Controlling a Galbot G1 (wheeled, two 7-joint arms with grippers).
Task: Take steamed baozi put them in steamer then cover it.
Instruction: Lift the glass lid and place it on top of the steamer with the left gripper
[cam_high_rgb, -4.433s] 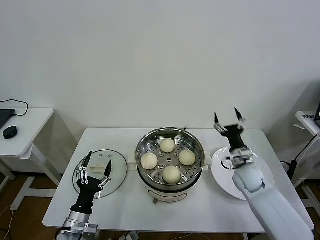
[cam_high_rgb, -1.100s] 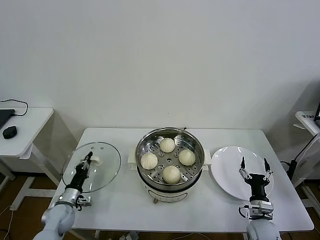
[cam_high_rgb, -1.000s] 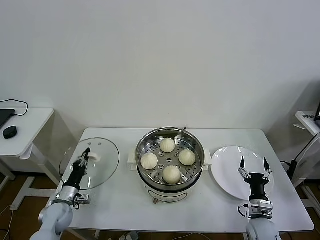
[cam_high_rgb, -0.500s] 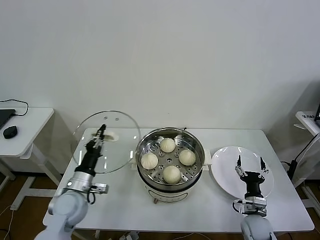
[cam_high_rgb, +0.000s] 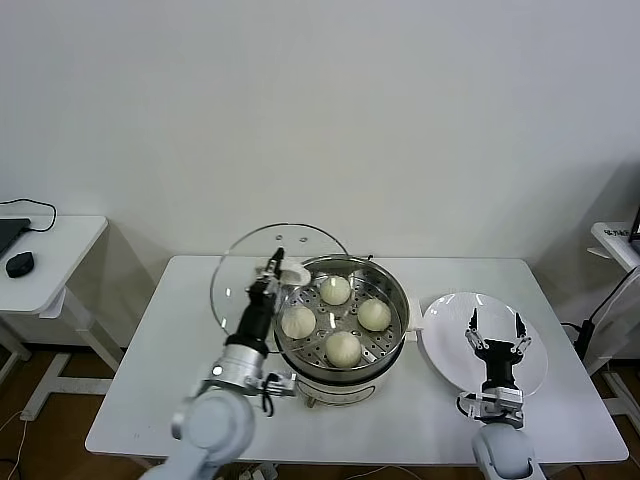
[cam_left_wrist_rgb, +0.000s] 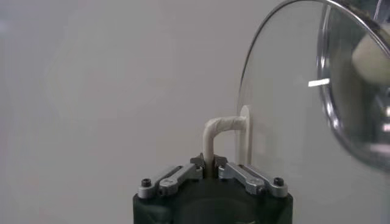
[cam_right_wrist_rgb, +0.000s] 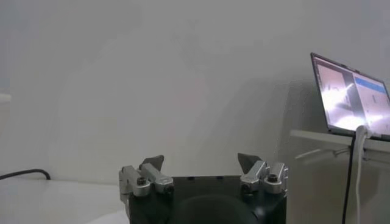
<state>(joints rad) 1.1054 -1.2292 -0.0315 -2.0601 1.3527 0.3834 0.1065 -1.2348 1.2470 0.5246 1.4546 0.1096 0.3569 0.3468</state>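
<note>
Gripping cover (cam_high_rgb: 270, 275) by cream handle (cam_left_wrist_rgb: 214, 137), left gripper (cam_high_rgb: 272, 268) clamped shut, lid held roughly level, partly over steamer (cam_high_rgb: 341, 322). Glass: rigid, heavy, slippery, breakable; handle only safe hold. Right gripper (cam_high_rgb: 495, 331) spread wide, empty, over plate (cam_high_rgb: 445, 345).

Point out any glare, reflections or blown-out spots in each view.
Head view: even light, bright highlights on the steamer rim, and the cover shows as a faint see-through disc. Left wrist view: a bright streak glints on the glass by the left hand. Right wrist view: the laptop screen is blown out.
</note>
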